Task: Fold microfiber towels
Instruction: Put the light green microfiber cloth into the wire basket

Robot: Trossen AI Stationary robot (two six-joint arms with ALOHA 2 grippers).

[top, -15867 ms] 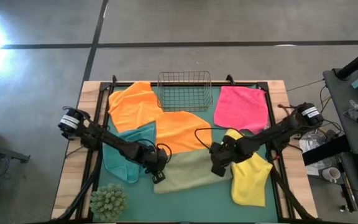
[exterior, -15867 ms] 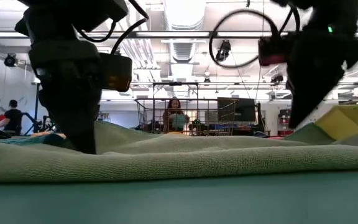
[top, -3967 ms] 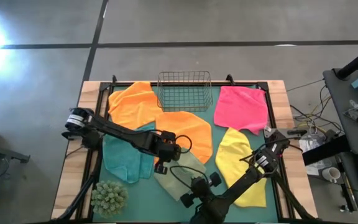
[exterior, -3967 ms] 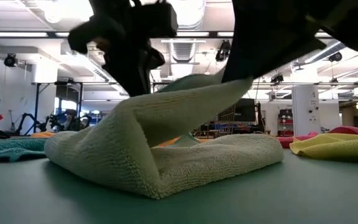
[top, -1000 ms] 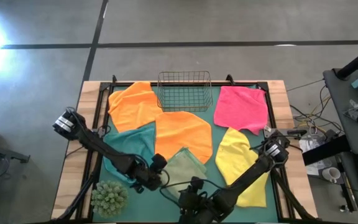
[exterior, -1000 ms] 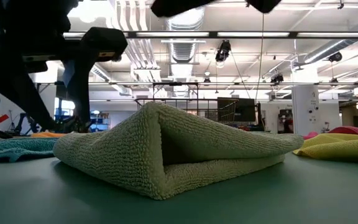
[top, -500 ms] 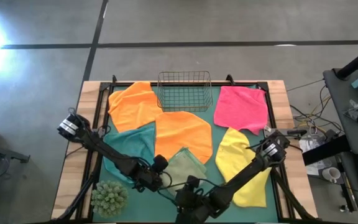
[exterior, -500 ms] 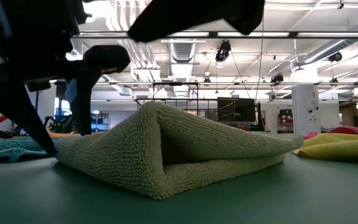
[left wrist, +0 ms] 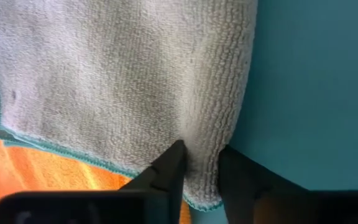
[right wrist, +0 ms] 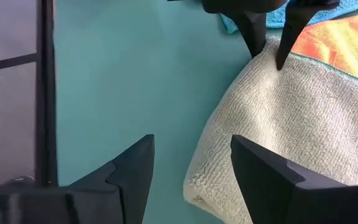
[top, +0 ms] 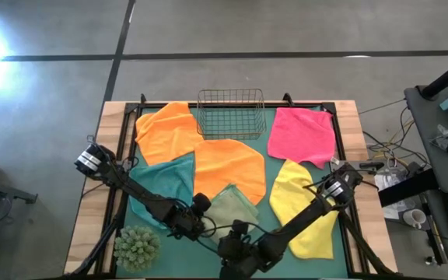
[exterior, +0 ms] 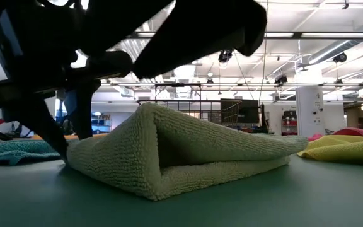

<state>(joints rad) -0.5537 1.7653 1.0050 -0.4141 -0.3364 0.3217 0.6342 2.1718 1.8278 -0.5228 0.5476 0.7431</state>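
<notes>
The pale olive towel (top: 236, 208) lies folded over on the green mat near the table's front, its upper layer arched over the lower one (exterior: 188, 151). My left gripper (left wrist: 201, 149) is at the towel's left corner, shut on it. My right gripper (right wrist: 191, 140) hovers open at the towel's near edge (right wrist: 197, 180), one finger on each side of it, not touching. Two orange towels (top: 166, 128) (top: 228, 167), a pink one (top: 302, 134), a yellow one (top: 294, 202) and a teal one (top: 162, 187) lie spread flat around it. My left gripper pinches a raised ridge of cloth (left wrist: 197, 127) between its two fingers at the olive towel's left corner, close to the teal-stitched edge. The fingers (right wrist: 253, 34) slant down from the table's left. One layer or several, I cannot tell. The towel rests on the mat.
A wire basket (top: 231, 113) stands at the table's far edge between the orange and pink towels. A green spiky plant ball (top: 136, 249) sits at the front left corner, close to my left arm. Bare mat (right wrist: 117, 74) shows left of the olive towel.
My left gripper has sunk onto the olive towel's left corner and shut on it, nudging that end a little toward the right. My right gripper has moved across toward the towel's near edge, now open.
</notes>
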